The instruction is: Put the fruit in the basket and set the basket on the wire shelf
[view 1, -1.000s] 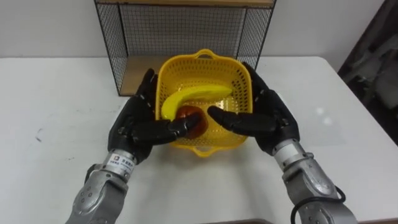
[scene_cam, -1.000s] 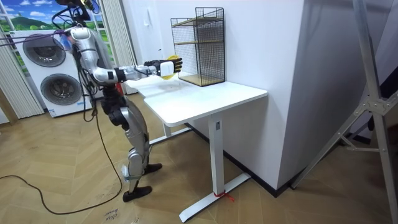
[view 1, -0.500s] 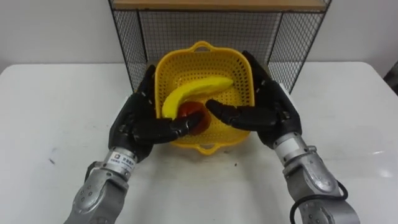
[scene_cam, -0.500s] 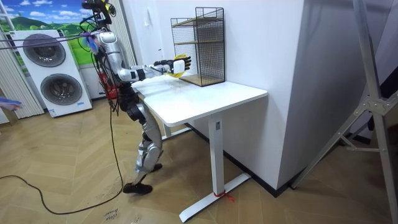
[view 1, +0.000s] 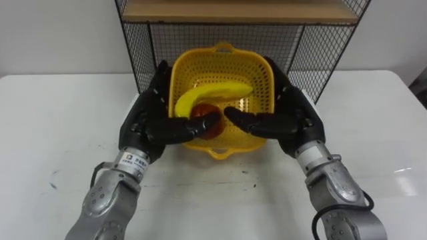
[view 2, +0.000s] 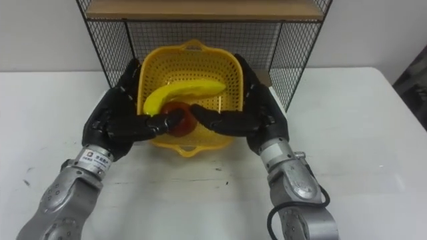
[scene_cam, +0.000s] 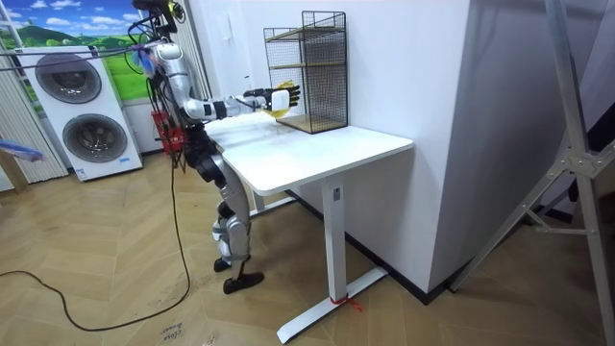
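Note:
A yellow plastic basket (view 1: 257,72) holds a banana (view 1: 213,93) and a dark red fruit (view 1: 208,125). My left hand (view 1: 143,120) presses on its left side and my right hand (view 1: 297,119) on its right side. Their fingers lie straight along the walls, and both thumbs reach inward over the front rim. The basket's far end sits at the lower opening of the black wire shelf (view 1: 303,43), beneath its wooden board (view 1: 233,12). In the room view I stand at the table's long side with both arms stretched out, holding the basket (scene_cam: 279,100) up against the shelf (scene_cam: 309,72).
The white table (view 1: 60,113) spreads out on both sides of the shelf. The shelf's wire side panels (view 1: 135,41) flank the basket closely. Washing machines (scene_cam: 67,96) stand behind me, and a tall white wall panel (scene_cam: 509,144) is on the room view's right.
I have stepped closer to the table and straightened up. The basket, still between both hands, has moved forward to the shelf's lower opening. The fruit has not shifted inside it.

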{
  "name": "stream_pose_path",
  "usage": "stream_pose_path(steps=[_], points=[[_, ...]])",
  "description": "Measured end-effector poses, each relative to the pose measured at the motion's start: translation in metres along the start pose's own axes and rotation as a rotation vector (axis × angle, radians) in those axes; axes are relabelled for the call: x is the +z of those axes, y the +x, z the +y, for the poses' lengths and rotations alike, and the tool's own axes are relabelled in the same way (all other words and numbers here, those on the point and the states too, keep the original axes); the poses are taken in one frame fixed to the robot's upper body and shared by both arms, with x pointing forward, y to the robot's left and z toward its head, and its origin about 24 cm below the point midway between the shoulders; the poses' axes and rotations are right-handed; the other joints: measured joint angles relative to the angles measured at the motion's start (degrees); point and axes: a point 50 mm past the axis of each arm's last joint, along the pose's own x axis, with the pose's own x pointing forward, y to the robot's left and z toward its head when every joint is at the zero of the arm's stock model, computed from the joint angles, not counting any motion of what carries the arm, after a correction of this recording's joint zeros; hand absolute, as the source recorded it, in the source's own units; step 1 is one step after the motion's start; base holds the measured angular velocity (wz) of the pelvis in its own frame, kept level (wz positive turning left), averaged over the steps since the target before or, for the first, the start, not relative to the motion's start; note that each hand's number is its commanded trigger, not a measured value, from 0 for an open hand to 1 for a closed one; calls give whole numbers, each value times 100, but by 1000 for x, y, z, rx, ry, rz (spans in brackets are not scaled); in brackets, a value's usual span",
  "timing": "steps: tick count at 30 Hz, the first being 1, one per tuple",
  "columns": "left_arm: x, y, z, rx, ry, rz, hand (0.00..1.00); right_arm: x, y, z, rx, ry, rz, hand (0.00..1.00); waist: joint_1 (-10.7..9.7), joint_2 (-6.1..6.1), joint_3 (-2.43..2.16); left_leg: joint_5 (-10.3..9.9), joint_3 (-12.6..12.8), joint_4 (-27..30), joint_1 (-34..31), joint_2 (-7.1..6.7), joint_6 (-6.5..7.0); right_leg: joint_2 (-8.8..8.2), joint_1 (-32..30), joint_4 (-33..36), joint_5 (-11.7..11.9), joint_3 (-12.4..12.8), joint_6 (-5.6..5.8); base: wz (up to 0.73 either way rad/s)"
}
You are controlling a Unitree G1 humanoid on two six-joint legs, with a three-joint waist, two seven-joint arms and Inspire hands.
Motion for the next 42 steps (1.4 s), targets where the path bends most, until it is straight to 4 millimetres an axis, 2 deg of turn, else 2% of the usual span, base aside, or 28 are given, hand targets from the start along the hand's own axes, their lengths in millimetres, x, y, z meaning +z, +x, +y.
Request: stream_pose_path(steps=[5, 15, 21, 25, 30, 42], points=[[0, 0, 1, 2, 16, 5, 0, 0, 0, 1, 2, -3, 1, 0, -7, 22, -15, 209, 12, -403, 179, 56, -67, 55, 164, -401, 188, -35, -70, -3], [4, 9, -4, -22, 35, 20, 0, 0, 2, -1, -50, 20, 3, 0, -27, 50, -19, 281, 53, -570, 237, 116, -153, 110, 171, -556, 257, 14, -140, -4], [-3, 24, -1, -7, 19, 68, 0, 6, 12, -3, -90, 12, 11, 0, -45, 80, 10, 358, 117, -737, 421, 149, -168, 141, 361, -807, 360, 50, -157, -5], [-10, 35, 2, 36, -13, 112, 0, 3, 21, -6, -118, 45, 35, 0, -44, 79, 11, 400, 145, -836, 481, 190, -189, 200, 487, -1055, 482, 76, -164, -5], [-12, 50, 3, 75, -34, 155, 0, -5, 32, -8, -150, 74, 105, 0, -31, 78, 11, 413, 139, -835, 446, 201, -197, 205, 469, -1059, 506, 48, -180, 1], [-10, 77, 6, 196, -79, 237, 0, 1, 68, -4, -190, 134, 172, 0, -7, 75, 8, 419, 103, -834, 480, 210, -201, 219, 557, -1137, 563, 18, -186, 0]])
